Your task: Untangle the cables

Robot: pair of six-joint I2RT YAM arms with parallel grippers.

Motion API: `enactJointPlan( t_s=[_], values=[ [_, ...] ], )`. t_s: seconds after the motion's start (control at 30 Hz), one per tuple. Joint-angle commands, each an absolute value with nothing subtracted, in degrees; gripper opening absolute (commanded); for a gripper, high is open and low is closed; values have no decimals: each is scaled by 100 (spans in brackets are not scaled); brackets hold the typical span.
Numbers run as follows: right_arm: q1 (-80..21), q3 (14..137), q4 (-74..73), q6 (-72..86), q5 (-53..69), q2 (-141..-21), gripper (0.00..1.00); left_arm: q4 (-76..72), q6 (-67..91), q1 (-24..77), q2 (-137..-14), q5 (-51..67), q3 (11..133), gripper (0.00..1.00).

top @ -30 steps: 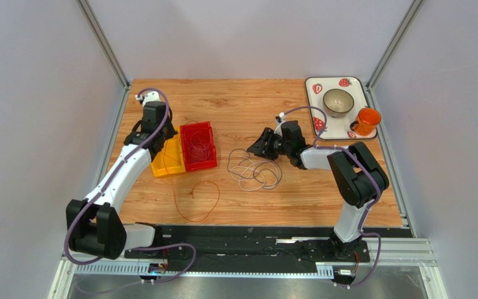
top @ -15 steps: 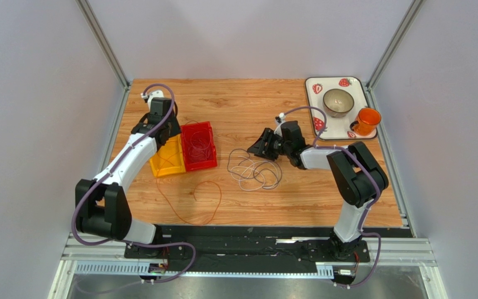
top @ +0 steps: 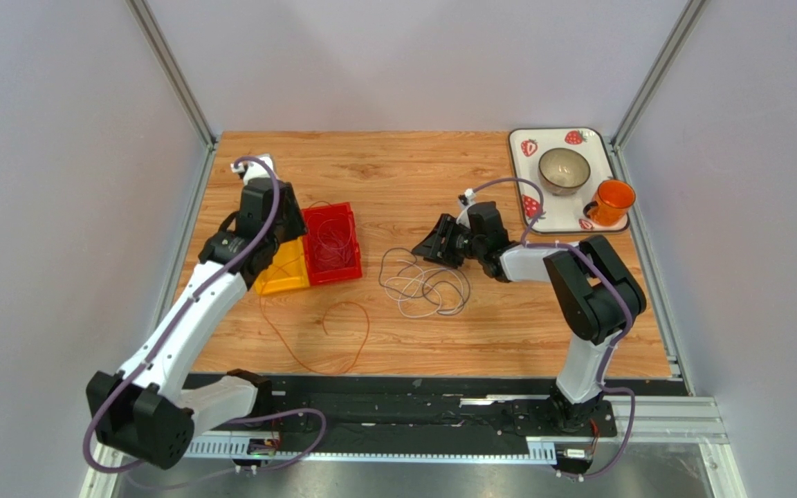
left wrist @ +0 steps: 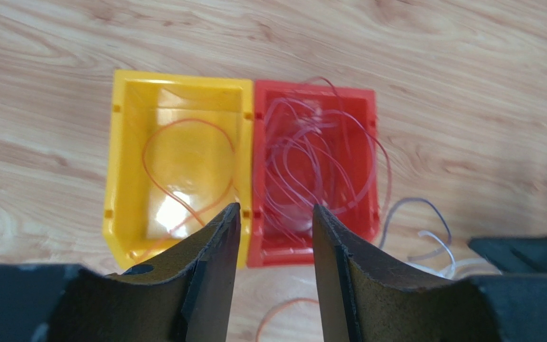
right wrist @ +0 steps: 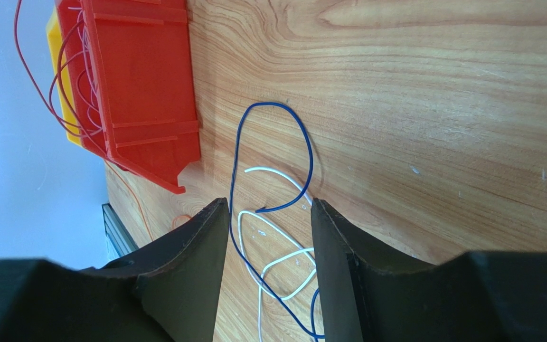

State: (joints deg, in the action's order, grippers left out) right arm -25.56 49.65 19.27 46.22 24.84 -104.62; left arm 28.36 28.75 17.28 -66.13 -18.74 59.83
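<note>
A tangle of white and blue cables lies mid-table. My right gripper hangs open just behind it; in the right wrist view a blue cable and a white cable run between the spread fingers, untouched. A thin orange cable loops over the near table, and one end curls inside the yellow bin. Pale wires fill the red bin. My left gripper is open and empty above the seam between the two bins.
A strawberry-patterned tray at the back right carries a bowl, with an orange cup at its edge. Metal frame posts and grey walls close in both sides of the table.
The left gripper has gone from shut to open and lifted slightly over the bins, its arm swinging out to the near left. The right arm and the tangle have not moved.
</note>
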Motion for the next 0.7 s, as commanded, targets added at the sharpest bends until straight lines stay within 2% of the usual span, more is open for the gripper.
enactJointPlan(
  t_s=[0.0,0.2,0.67],
  values=[
    [-2540,5168,2004,4562,2557,-10520,50,3392,3172,2354,-6126,-2021,5608,49],
    [-2540,5159,2004,4570,2540,-10521,50,3823,3743,3663,-6161,-2197,5309,48],
    [-2531,5212,1916,4597,2522,-10582,49,4113,5203,5141,-6504,-2347,4491,46]
  ],
)
